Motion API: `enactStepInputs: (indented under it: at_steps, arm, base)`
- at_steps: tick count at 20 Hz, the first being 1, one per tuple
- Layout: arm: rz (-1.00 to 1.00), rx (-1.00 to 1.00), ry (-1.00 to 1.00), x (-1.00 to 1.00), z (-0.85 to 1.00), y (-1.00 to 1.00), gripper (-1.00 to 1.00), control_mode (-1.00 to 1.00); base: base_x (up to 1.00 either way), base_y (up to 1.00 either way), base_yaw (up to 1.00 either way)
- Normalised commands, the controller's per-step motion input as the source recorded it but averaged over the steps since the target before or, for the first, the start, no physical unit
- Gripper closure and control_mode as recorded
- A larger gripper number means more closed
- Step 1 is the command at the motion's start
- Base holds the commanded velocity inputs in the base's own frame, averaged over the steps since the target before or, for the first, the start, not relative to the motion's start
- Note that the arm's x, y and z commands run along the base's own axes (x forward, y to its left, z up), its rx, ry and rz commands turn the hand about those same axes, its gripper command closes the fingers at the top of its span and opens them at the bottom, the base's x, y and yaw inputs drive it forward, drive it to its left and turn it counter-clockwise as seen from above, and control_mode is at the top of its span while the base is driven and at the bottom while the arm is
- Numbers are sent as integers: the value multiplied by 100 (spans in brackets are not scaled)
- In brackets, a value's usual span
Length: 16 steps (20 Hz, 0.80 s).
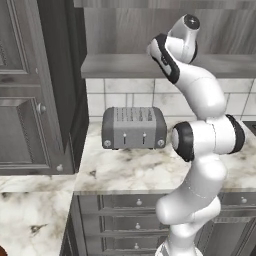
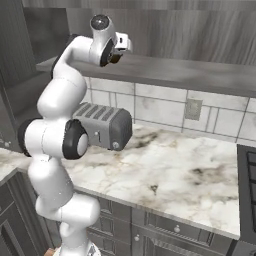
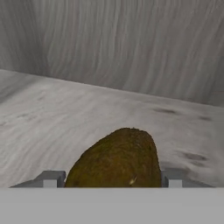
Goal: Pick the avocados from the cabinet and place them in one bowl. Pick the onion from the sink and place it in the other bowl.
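A dark olive-brown avocado (image 3: 116, 159) lies on the cabinet's light grey shelf board (image 3: 52, 113), close in front of the hand camera. My gripper (image 3: 113, 180) is shut on it, one finger tip (image 3: 50, 178) pressed to each side. From the base views, the arm reaches up and its hand (image 2: 121, 44) sits at the cabinet shelf (image 2: 200, 75), over the toaster. In the left base view the wrist hides the fingers against the shelf board (image 1: 115, 65). The bowls, the sink and the onion are out of view.
A grey toaster (image 1: 134, 128) (image 2: 102, 125) stands on the marble counter (image 1: 130, 170) under the shelf. Tall panelled grey doors (image 1: 25, 100) stand to the left. A dark stove edge (image 2: 247, 190) borders the counter on the right. The cabinet's wood-grain back wall (image 3: 131, 43) rises behind the avocado.
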Motion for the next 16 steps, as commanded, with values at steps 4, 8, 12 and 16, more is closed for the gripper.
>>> enactStepInputs:
  at_steps: [4, 8, 12, 16]
  arm:
    - [-14, 0, -16, -53, 5, 5, 100, -100]
    - [-9, 0, -4, -71, 18, 5, 100, -100]
    - [-3, 3, 0, -95, 26, 1, 100, -100]
    - [0, 4, 3, -100, 19, 10, 100, -100]
  base:
    - [0, 0, 0]
    - [0, 0, 0]
    - [0, 0, 0]
    - [0, 0, 0]
